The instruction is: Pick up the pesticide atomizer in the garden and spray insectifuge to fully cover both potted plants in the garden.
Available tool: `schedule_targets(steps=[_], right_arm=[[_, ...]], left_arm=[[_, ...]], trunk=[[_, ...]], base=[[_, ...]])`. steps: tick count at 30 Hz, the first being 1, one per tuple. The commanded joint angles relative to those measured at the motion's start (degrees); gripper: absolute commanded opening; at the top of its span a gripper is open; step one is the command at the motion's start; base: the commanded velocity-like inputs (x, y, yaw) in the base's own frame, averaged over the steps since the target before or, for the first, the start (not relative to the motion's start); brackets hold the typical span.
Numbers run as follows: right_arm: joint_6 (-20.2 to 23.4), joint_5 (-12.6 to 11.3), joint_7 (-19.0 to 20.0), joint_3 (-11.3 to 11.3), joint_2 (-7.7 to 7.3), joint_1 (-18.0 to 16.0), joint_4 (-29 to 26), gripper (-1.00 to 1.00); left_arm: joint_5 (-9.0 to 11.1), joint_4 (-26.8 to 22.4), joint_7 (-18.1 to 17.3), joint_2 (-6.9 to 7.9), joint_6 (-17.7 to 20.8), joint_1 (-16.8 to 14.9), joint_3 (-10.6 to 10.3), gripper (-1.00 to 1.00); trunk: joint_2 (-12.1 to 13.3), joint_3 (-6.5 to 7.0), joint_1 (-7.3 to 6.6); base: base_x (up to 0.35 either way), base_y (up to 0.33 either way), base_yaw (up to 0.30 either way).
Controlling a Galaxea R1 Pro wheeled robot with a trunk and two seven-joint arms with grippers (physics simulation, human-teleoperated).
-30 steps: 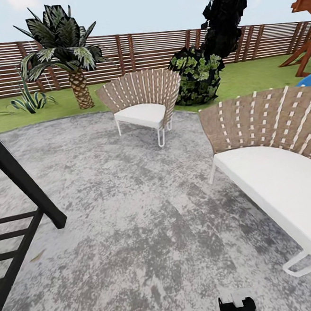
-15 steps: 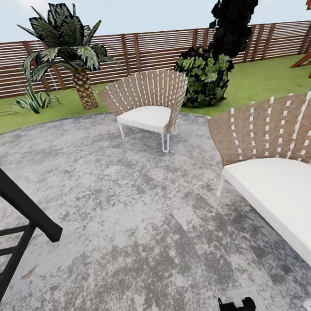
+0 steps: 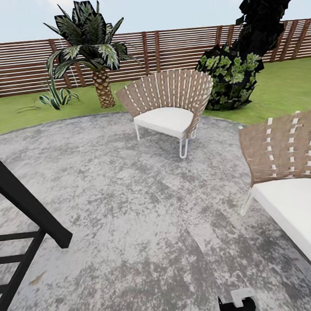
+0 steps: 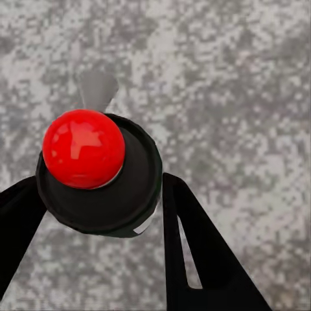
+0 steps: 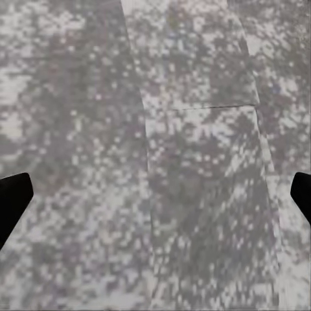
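Observation:
In the left wrist view the pesticide atomizer [image 4: 97,168] appears from above as a dark round body with a glossy red top. My left gripper [image 4: 100,188] is shut on it, one black finger [image 4: 194,246] against each side, and it hangs over the mottled grey paving of the garden patio [image 3: 131,200]. My right gripper [image 5: 159,194] is open over bare paving, with just its two dark fingertips [image 5: 13,197] at the picture's edges. The potted plants are out of view.
A wicker chair [image 3: 167,109] stands ahead, and a wicker sofa [image 3: 296,180] is close on the right. The black grill frame [image 3: 19,221] is near on the left. Beyond the patio lie lawn, a palm [image 3: 91,52], a spiky plant [image 3: 57,96], a bush [image 3: 233,74] and the wooden fence [image 3: 174,49].
The whole head view has shifted: chair, palm, bush and sofa have all slid to the right in the picture, so the camera has turned left. The sofa is now partly cut off.

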Motion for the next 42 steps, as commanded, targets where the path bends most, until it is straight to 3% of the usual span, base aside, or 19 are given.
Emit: schedule_targets(steps=[1, 11, 29, 42], right_arm=[[-0.16, -0.41, -0.22, 0.49, 0.01, -0.03, 0.06, 1.00], [-0.16, -0.41, -0.33, 0.48, 0.01, -0.03, 0.06, 1.00], [-0.16, -0.45, -0.33, 0.48, 0.01, -0.03, 0.06, 1.00], [-0.16, -0.24, -0.21, 0.49, -0.42, 0.06, 0.08, 1.00]], left_arm=[[-0.57, 0.05, -0.21, -0.03, -0.22, -0.04, 0.49, -1.00], [-0.55, 0.05, -0.21, -0.03, -0.22, 0.02, 0.49, -1.00], [-0.55, 0.05, -0.21, -0.03, -0.22, 0.05, 0.49, -1.00], [-0.58, 0.05, -0.21, -0.03, -0.22, 0.05, 0.49, -1.00]], trunk=[[-0.01, -0.04, 0.02], [-0.01, -0.04, 0.02], [-0.01, -0.04, 0.02], [-0.01, -0.04, 0.02]], base=[[0.340, 0.000, 0.008], [0.340, 0.000, 0.025], [0.340, 0.000, 0.256], [0.339, 0.000, 0.018]])
